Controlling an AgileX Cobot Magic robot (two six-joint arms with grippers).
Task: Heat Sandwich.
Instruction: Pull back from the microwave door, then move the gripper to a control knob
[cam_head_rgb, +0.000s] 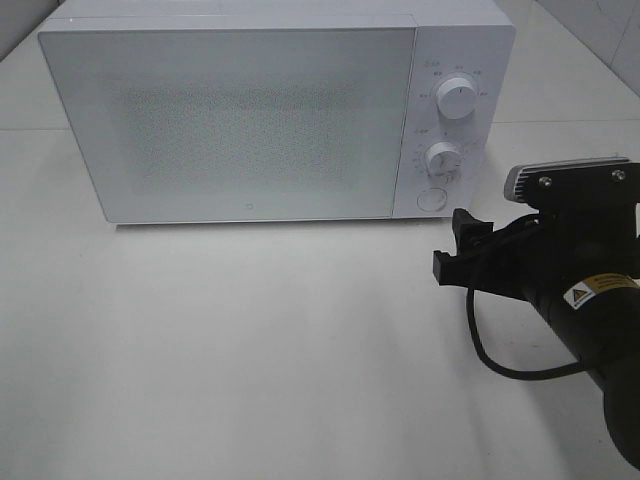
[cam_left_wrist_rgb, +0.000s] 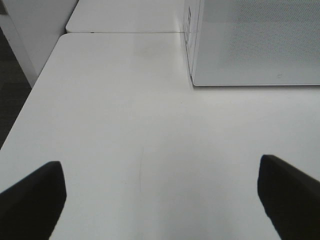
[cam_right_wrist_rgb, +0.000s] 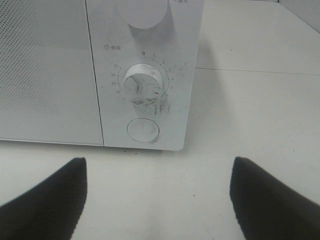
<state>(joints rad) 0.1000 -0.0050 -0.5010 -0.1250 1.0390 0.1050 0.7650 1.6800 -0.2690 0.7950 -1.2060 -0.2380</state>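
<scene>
Right wrist: my right gripper (cam_right_wrist_rgb: 159, 197) spread, empty, facing the microwave (cam_right_wrist_rgb: 50, 65) round button (cam_right_wrist_rgb: 143, 130), centre frame.
Risk: aimed high, I knock the timer knob (cam_right_wrist_rgb: 144, 85) instead; left gripper (cam_left_wrist_rgb: 160, 195) also spread.

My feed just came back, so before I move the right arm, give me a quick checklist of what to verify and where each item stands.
1. Microwave door shut: ok.
2. Sandwich located: cannot tell, no view shows it.
3. Right jaws open, empty, facing the round button: ok.
4. Lower dial setting: cannot tell, marks smudged.
5. Left jaws open, empty, above the table: ok.
</scene>
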